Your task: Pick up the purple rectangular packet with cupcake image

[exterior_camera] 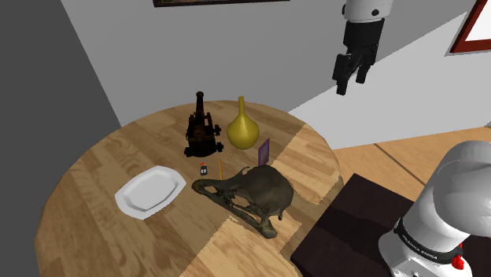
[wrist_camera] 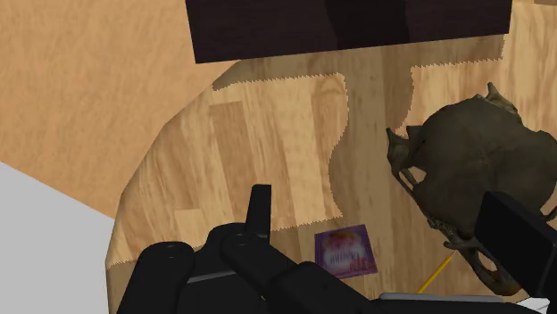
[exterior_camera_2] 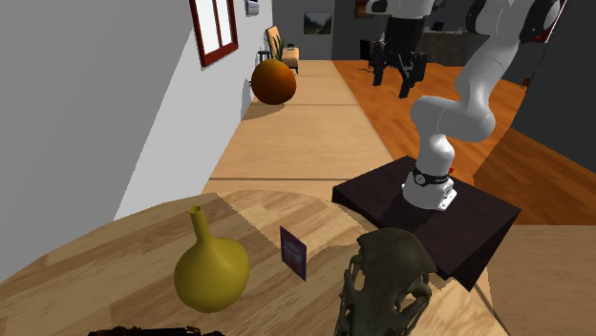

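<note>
The purple packet (exterior_camera: 263, 151) with a cupcake picture stands upright on the round wooden table (exterior_camera: 102, 161), between a yellow vase (exterior_camera: 243, 126) and a dark animal skull (exterior_camera: 252, 197). In the second exterior view the packet (exterior_camera_2: 293, 251) shows its face at a slant between the vase (exterior_camera_2: 212, 270) and the skull (exterior_camera_2: 387, 282). My gripper (exterior_camera: 352, 75) hangs high above the table's far side, well away from the packet, open and holding nothing. In the wrist view the packet (wrist_camera: 346, 252) lies far below, between the spread fingers (wrist_camera: 259, 210) of the gripper (wrist_camera: 373, 198), beside the skull (wrist_camera: 473, 169).
A dark model cannon (exterior_camera: 202, 130) stands by the vase. A white plate (exterior_camera: 148, 191) lies toward the shoulder view's left. A small bottle (exterior_camera: 204, 168) and a yellow pencil (exterior_camera: 222, 168) lie near the packet. The dark stand (exterior_camera: 354, 228) adjoins the table. An orange ball (exterior_camera_2: 273, 81) sits on the long light-wood table along the wall.
</note>
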Action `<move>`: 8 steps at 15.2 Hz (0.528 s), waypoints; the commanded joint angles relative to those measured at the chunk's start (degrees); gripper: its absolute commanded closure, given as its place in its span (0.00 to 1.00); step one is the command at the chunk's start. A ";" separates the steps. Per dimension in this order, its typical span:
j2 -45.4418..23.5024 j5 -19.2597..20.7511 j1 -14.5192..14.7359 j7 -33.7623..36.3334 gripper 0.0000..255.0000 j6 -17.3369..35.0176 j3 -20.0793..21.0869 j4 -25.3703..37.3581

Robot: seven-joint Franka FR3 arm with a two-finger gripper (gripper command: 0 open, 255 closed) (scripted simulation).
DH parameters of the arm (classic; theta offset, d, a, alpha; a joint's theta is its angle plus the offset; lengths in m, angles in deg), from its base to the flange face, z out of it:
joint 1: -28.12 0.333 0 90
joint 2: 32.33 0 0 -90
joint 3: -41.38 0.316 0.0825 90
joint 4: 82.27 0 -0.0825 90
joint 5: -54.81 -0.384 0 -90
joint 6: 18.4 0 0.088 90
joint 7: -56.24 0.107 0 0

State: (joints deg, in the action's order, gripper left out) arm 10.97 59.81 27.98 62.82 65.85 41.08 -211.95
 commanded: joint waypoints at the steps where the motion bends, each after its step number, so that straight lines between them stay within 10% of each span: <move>1: 0.00 0.00 0.00 0.00 0.00 0.00 0.00 0.00; 8: -8.58 -4.63 -2.40 15.19 0.00 11.51 4.55 -3.98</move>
State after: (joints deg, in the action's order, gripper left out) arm 3.15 55.97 25.82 75.49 75.90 44.82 -215.25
